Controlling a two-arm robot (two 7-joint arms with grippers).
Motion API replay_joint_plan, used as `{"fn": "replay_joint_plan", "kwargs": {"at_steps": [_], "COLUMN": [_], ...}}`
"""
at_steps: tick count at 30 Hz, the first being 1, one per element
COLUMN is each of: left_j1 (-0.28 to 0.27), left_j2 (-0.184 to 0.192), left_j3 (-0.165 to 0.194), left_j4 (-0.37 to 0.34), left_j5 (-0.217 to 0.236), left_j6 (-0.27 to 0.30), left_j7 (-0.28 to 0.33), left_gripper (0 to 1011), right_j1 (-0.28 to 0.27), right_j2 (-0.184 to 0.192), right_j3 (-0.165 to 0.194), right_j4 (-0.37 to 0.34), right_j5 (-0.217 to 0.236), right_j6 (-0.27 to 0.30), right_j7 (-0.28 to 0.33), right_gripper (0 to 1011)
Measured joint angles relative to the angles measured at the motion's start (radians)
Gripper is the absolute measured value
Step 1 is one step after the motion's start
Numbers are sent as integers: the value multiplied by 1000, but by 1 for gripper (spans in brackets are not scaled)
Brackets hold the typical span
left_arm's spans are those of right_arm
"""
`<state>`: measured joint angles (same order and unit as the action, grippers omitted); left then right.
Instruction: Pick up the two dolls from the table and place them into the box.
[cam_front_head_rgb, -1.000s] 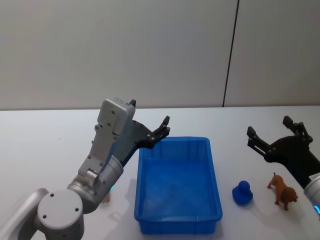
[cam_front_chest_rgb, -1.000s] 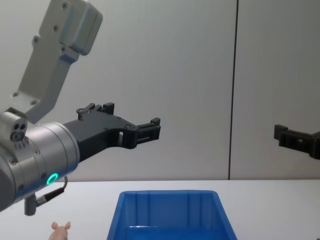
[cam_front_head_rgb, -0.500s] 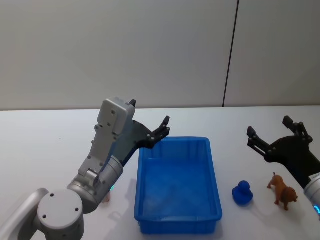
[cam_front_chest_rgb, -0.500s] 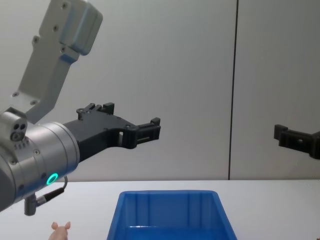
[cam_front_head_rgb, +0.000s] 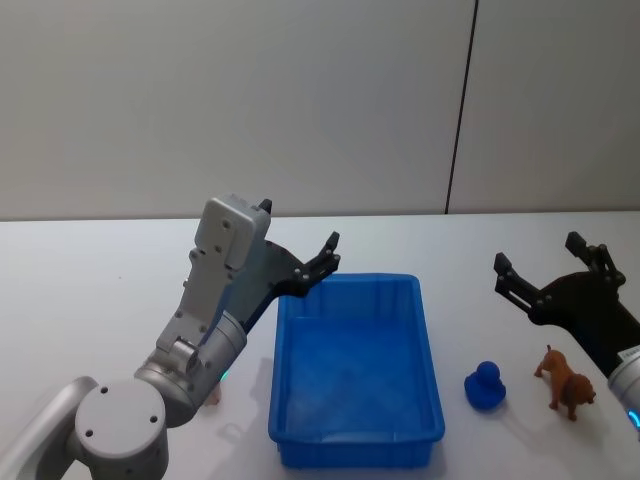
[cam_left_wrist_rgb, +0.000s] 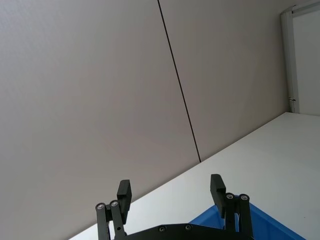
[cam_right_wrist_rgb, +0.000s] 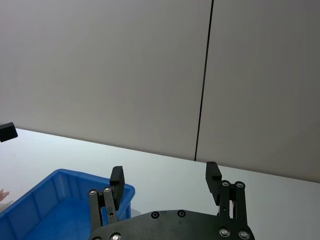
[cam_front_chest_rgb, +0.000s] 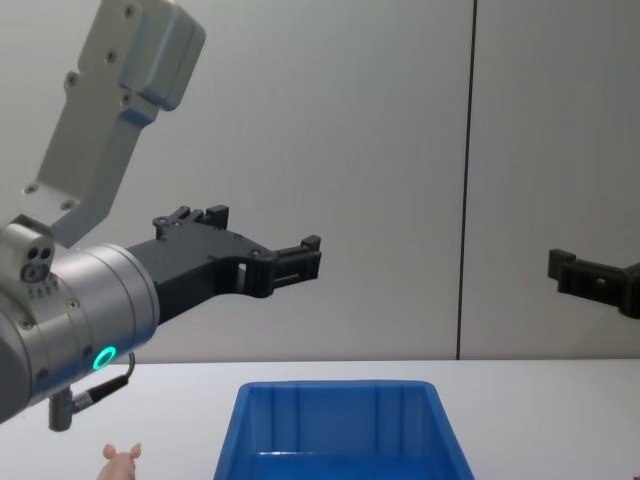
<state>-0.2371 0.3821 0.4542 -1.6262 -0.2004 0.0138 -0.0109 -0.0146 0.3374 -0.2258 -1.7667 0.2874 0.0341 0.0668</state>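
1. Head view gives the full layout. The blue box (cam_front_head_rgb: 432, 392) sits on the white table (cam_front_head_rgb: 90, 270) roughly mid-scene. Right of it are a blue duck-shaped figure (cam_front_head_rgb: 485, 386), close to the box, and a brown four-legged animal figure (cam_front_head_rgb: 566, 382) farther right.
2. The chest view picks up the pink pig (cam_front_chest_rgb: 122, 462), which stands on the table left of the box. From the head camera the left arm hides nearly all of it.
3. The duck and the brown animal are seen from the head camera, while the chest camera looks across the box's far rim.
4. Count: three small toys, all on the table outside the box, plus one box and two grippers.
5. The left gripper (cam_left_wrist_rgb: 170, 186) hangs in the air by the box's far-left corner. Its fingers are spread wide with nothing between them.
6. The right gripper (cam_right_wrist_rgb: 165, 172) hovers over the table at the right, just beyond the brown animal, also spread apart and holding nothing.
7. The chest view also shows a green light ring (cam_front_chest_rgb: 103, 357) glowing on the left arm.
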Motion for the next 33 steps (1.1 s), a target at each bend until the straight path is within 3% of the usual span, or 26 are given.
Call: {"fn": "replay_joint_plan", "kwargs": {"at_steps": [23,33], "left_j1": [0,0], "left_j2": [0,0], "left_j3": [0,0], "left_j4": [0,0], "left_j5": [0,0], "left_j6": [0,0], "left_j7": [0,0], "left_gripper": [1001,1001], "right_j1": [-1,-45], "right_j2": [2,58], "right_j3": [2,43], "right_j4": [0,-28], "right_j5": [0,45], "right_j6": [0,31], "right_j7": [0,-21], "right_gripper": [1001,1001]}}
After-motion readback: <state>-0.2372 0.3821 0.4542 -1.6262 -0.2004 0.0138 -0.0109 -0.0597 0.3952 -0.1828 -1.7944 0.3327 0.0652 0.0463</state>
